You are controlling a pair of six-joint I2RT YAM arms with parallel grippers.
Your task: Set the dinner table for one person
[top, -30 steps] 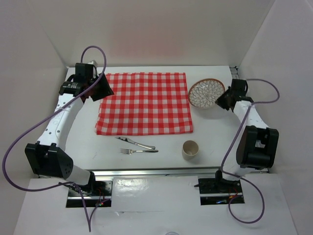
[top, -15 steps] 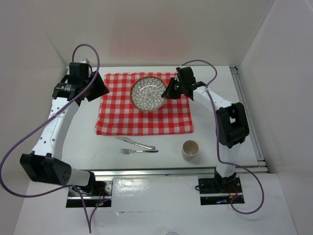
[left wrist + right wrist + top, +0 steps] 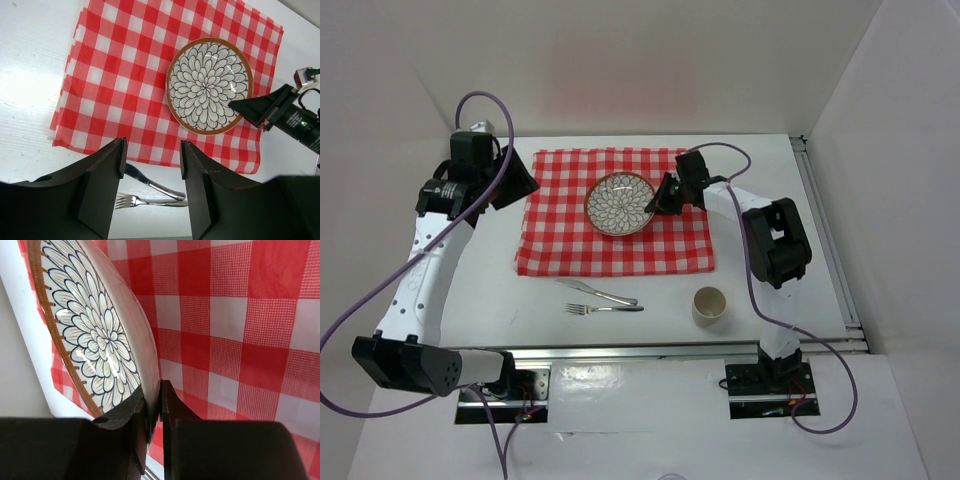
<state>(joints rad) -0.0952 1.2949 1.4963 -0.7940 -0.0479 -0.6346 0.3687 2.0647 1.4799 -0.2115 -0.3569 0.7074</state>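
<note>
right hand (image 3: 155,405) clamps the rim of the patterned plate (image 3: 620,203), over the middle of the checked cloth (image 3: 560,225) on the table (image 3: 750,270). left hand (image 3: 150,155), wide and empty, is above the cloth's far-left corner. if released tilted, the plate may drop and shift the cloth.

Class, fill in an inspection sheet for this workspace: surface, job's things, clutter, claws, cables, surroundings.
Surface: white table, red checked cloth spread on it.
Job's things: patterned plate over the cloth; knife, fork and cup on bare table nearer the arms.
Clutter: nothing seen.
Claws: left claw open, empty, by the cloth's far left corner; right claw shut on the plate's rim.
Cables: a purple cable loops off each arm.
Surroundings: plain white walls.
</note>
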